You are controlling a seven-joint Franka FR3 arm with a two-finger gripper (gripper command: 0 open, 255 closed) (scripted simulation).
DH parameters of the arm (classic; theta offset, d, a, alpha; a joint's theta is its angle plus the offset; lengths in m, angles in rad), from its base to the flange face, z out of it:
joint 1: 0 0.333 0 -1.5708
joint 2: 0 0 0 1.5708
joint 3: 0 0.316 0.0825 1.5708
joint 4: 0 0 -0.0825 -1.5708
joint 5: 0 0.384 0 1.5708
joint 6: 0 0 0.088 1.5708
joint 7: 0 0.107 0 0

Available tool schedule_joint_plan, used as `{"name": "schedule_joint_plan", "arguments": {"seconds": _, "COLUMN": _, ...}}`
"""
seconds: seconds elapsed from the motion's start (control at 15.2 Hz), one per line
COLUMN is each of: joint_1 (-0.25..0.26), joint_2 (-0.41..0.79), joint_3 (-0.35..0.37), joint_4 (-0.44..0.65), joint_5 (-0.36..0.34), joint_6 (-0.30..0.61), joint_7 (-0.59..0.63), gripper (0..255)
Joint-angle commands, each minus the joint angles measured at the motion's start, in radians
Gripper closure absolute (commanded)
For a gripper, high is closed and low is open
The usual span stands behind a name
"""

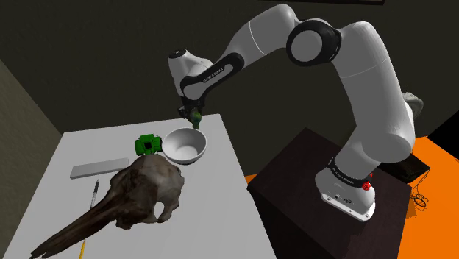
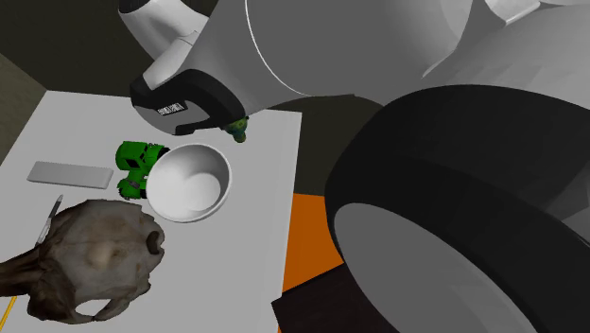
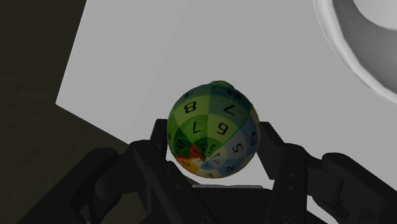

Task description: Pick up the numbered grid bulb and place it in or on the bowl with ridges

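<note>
The numbered grid bulb (image 3: 213, 130) is a green, blue and yellow ball with black digits. My gripper (image 3: 213, 133) is shut on it, one black finger pressed to each side. In the shoulder view the gripper (image 1: 193, 114) holds the bulb (image 1: 196, 119) low over the white table's (image 1: 73, 147) far corner, just behind the white bowl (image 1: 168, 140). The second exterior view shows the bulb (image 2: 238, 130) under the hand, just beyond the bowl's rim (image 2: 194, 184). I cannot tell whether the bulb still touches the table. Part of the bowl (image 3: 362, 38) also shows in the wrist view.
A green toy (image 1: 148, 143) stands against the bowl on the shoulder view's left. A large brown animal skull (image 1: 132, 195) lies in front of the bowl. A flat grey bar (image 1: 101, 169) and a pencil (image 1: 94, 193) lie further left. The table's edge runs close by the bulb.
</note>
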Motion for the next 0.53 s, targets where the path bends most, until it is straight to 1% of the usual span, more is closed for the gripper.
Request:
{"name": "schedule_joint_plan", "arguments": {"seconds": 0.0, "joint_1": 0.0, "joint_2": 0.0, "joint_3": 0.0, "joint_4": 0.0, "joint_5": 0.0, "joint_6": 0.0, "joint_7": 0.0, "gripper": 255}}
{"name": "schedule_joint_plan", "arguments": {"seconds": 0.26, "joint_1": 0.0, "joint_2": 0.0, "joint_3": 0.0, "joint_4": 0.0, "joint_5": 0.0, "joint_6": 0.0, "joint_7": 0.0, "gripper": 255}}
{"name": "schedule_joint_plan", "arguments": {"seconds": 0.46, "joint_1": -0.003, "joint_2": -0.026, "joint_3": 0.005, "joint_4": -0.004, "joint_5": 0.006, "joint_6": -0.023, "joint_7": -0.007, "gripper": 255}}
